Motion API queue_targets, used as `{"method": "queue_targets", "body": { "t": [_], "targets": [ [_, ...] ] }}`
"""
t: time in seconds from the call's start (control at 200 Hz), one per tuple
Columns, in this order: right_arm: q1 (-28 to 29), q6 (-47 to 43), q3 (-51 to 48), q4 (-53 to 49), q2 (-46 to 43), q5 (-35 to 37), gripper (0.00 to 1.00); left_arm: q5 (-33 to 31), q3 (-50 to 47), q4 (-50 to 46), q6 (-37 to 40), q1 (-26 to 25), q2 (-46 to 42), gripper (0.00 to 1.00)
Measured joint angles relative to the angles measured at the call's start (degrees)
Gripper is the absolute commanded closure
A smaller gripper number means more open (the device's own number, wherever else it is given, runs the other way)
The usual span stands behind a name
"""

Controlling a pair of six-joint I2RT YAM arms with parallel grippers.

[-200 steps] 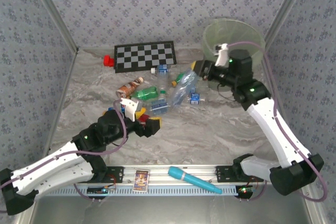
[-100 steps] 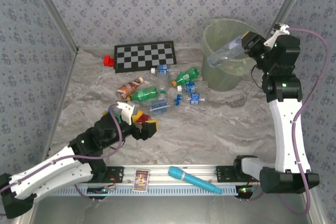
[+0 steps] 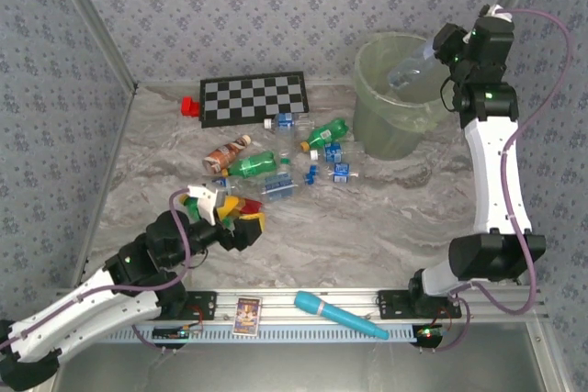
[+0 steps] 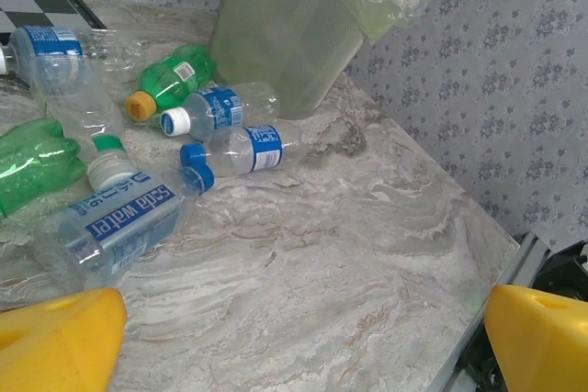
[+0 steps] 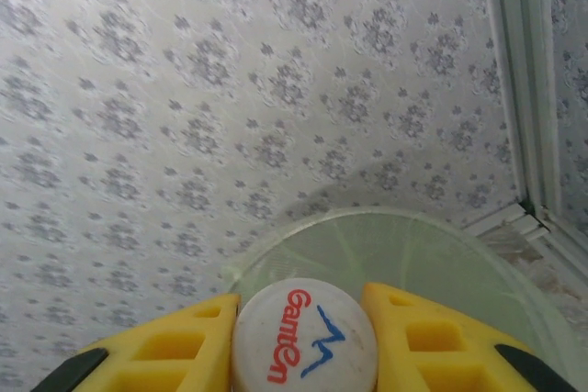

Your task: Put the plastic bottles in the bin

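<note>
My right jaws pinch a clear bottle (image 3: 409, 72) at its capped end, above the far-right bin (image 3: 381, 130), so it should fall inside. My left jaws stand spread by the loose bottles (image 4: 230, 149) mid-desk (image 3: 367, 218), ready for another.

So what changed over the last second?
The right pincer, shut on a clear bottle, lifted it higher and swung it up over the bin; it has not let go yet. The left pincer, open, drew back slightly toward its base. The other bottles stayed put.
</note>
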Motion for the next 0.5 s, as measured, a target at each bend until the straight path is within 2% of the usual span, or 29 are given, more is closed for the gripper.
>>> {"method": "queue_targets", "body": {
  "t": [0.22, 0.285, 0.33, 0.365, 0.385, 0.395, 0.405, 0.5],
  "targets": [
    [0.2, -4.2, -0.7, -4.1, 2.3, 0.9, 0.68, -1.3, 0.0, -2.1, 0.0, 0.0, -2.7, 0.00],
    [0.6, -5.1, -1.2, -4.6, 2.3, 0.9, 0.63, -1.5, 0.0, -2.4, 0.0, 0.0, -2.7, 0.00],
    [1.0, -5.9, -1.5, -4.6, 2.4, 0.9, 0.50, -1.5, 0.0, -2.4, 0.0, 0.0, -2.6, 0.00],
    [1.4, -6.4, -1.6, -4.7, 2.4, 0.9, 0.31, -1.5, 0.0, -2.4, 0.0, 0.0, -2.6, 0.00],
    [1.6, -6.2, -1.6, -4.8, 2.4, 0.9, 0.23, -1.5, 0.0, -2.4, 0.0, 0.0, -2.5, 0.00],
    [1.7, -6.6, -1.6, -4.8, 2.4, 0.9, 0.09, -1.6, 0.0, -2.4, 0.0, 0.0, -2.5, 0.00],
    [1.8, -6.7, -1.6, -4.8, 2.4, 0.9, 0.02, -1.6, 0.0, -2.4, 0.0, 0.0, -2.4, 0.00],
    [2.8, -7.3, -1.6, -4.9, 2.4, 1.0, 0.00, -1.6, 0.0, -2.4, 0.0, 0.0, -1.6, 0.00]
  ]
}}
